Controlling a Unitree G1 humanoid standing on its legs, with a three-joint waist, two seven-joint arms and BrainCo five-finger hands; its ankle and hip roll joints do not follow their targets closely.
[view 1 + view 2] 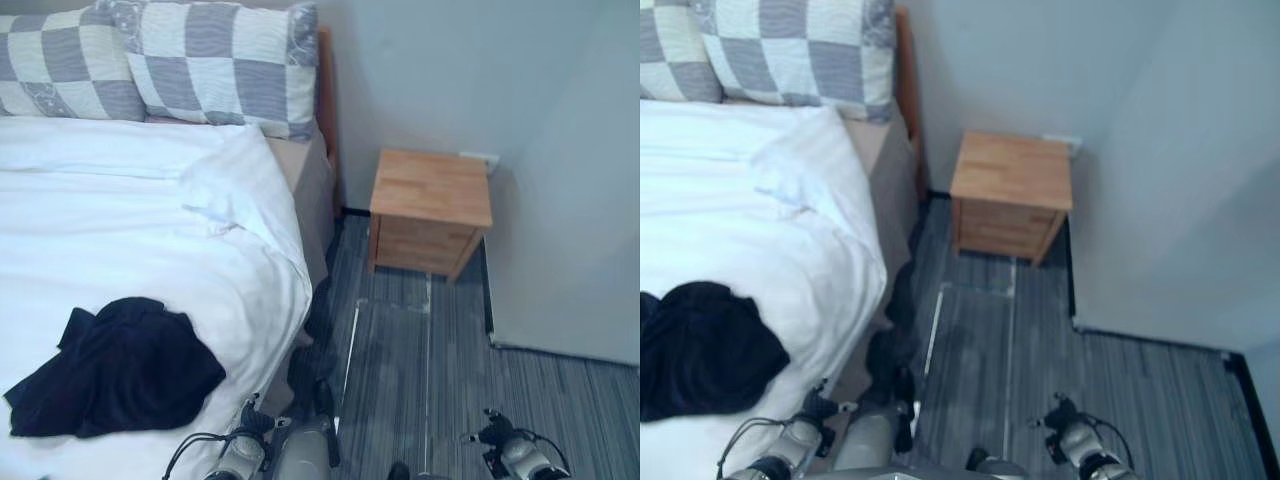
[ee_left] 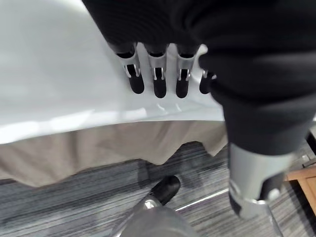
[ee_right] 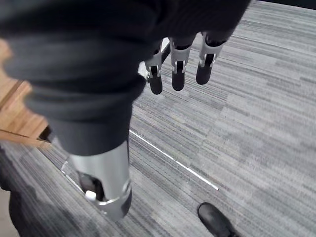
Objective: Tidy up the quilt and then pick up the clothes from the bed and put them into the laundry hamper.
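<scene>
A white quilt (image 1: 120, 230) covers the bed (image 1: 310, 170), with a bunched, turned-back fold at about 10 o'clock from the middle of the head view and its edge draping over the bed's side. A dark garment (image 1: 115, 368), crumpled into a loose heap, lies on the quilt at about 8 o'clock, near the bed's long side edge. Two grey-and-white checked pillows (image 1: 215, 65) rest against the head of the bed at 11 o'clock. A wooden nightstand (image 1: 430, 210) stands on the grey striped carpet (image 1: 440, 360) at 2 o'clock, beside the bed and against the wall.

The left hand (image 2: 158, 74) hangs just off the bed's edge, its fingers straight and spread apart, empty, with the quilt and the beige bed skirt (image 2: 98, 143) showing past them. The right hand (image 3: 177, 69) hangs over the carpet at about 5 o'clock, well apart from the bed, fingers likewise straight and apart, holding nothing. Neither hand touches the garment or the quilt.
</scene>
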